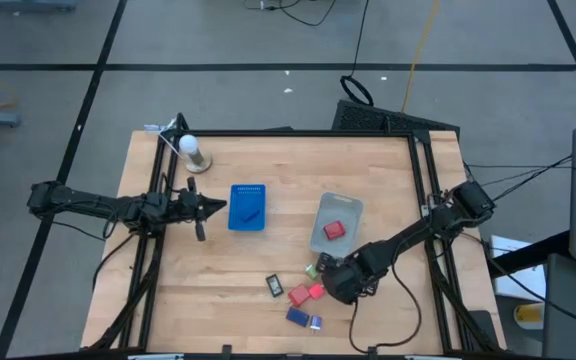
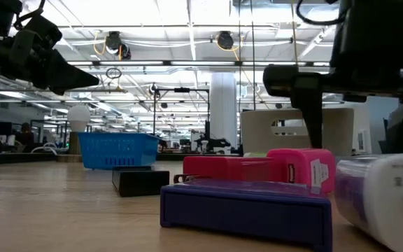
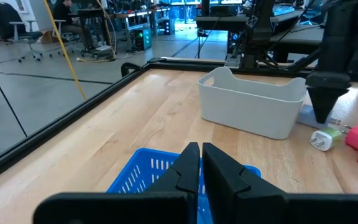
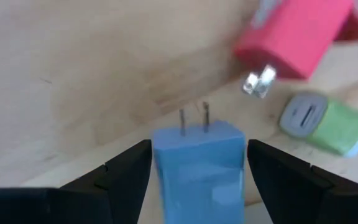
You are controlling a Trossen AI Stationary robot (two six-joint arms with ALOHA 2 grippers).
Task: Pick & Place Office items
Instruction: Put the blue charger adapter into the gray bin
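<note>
Right hand (image 4: pixel 197 168): fingers set wide, a pale blue plug block (image 4: pixel 199 163) with two metal prongs between them, contact not clear. It sits low over the near-right part of the counter (image 1: pixel 218 270), among the loose office items. Just past the prongs lie a red block (image 4: pixel 297 34) and a green-and-grey rounded piece (image 4: pixel 328 124). From above, the cluster around this hand shows a dark block (image 1: pixel 275 285), red pieces (image 1: pixel 306 293) and a blue piece (image 1: pixel 298 316) with a pale one (image 1: pixel 315 322) beside it. One red piece (image 1: pixel 334 229) rests inside the clear grey bin (image 1: pixel 348 208), just beyond the hand.

Left hand (image 3: pixel 201 168): fingers pressed together, holding nothing, hovering by the left edge of the blue mesh tray (image 1: pixel 247 207), which carries one dark blue piece (image 1: pixel 249 213).

Counter: pale wood planks, smooth, framed by black rails. Open wood lies between tray and bin and along the near-left side. White bulb-shaped object (image 1: pixel 192 150) stands near the far-left corner.
</note>
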